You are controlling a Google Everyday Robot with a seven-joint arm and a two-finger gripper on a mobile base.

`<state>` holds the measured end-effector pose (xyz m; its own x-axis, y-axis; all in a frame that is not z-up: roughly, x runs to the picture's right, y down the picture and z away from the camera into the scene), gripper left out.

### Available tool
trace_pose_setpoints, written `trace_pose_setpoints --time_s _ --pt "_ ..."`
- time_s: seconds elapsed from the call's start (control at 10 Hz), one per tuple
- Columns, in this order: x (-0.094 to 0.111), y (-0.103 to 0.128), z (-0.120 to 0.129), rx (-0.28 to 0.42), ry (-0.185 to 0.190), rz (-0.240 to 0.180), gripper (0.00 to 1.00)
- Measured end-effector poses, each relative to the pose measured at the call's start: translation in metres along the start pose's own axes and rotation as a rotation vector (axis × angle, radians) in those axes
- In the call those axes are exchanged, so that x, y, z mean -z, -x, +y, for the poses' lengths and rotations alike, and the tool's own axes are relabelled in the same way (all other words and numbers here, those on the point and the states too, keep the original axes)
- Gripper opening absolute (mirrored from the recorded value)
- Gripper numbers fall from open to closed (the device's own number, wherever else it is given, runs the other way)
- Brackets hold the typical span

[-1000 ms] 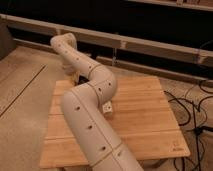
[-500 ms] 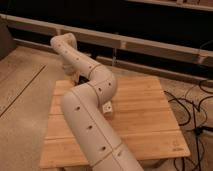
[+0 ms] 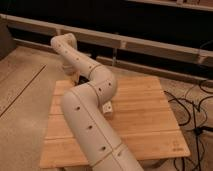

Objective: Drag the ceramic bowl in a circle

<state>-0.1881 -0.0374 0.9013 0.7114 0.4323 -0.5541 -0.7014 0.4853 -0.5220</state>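
Observation:
My cream arm [image 3: 87, 107] rises from the bottom of the camera view, bends over the wooden table [image 3: 145, 115] and reaches back to the far left corner. My gripper [image 3: 71, 75] hangs down there, at the table's far left edge, mostly hidden behind the arm. The ceramic bowl is not in view; it may be hidden behind the arm or the gripper.
A small white block [image 3: 106, 108] shows beside the arm near the table's middle. Black cables [image 3: 192, 107] lie on the floor to the right. A low ledge and a dark wall [image 3: 150, 45] run behind the table. Speckled floor [image 3: 22, 100] lies to the left.

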Motion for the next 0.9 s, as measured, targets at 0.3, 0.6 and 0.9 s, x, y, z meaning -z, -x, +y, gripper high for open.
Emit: trace_pose_setpoints --time_s 0.3,0.6,0.9 --pt "0.0 0.0 -0.0001 0.0 0.0 0.0 0.77" --pt "0.0002 0.0 -0.0001 0.0 0.0 0.0 0.8" --pt "0.0002 0.0 -0.0002 0.0 0.0 0.0 0.8"
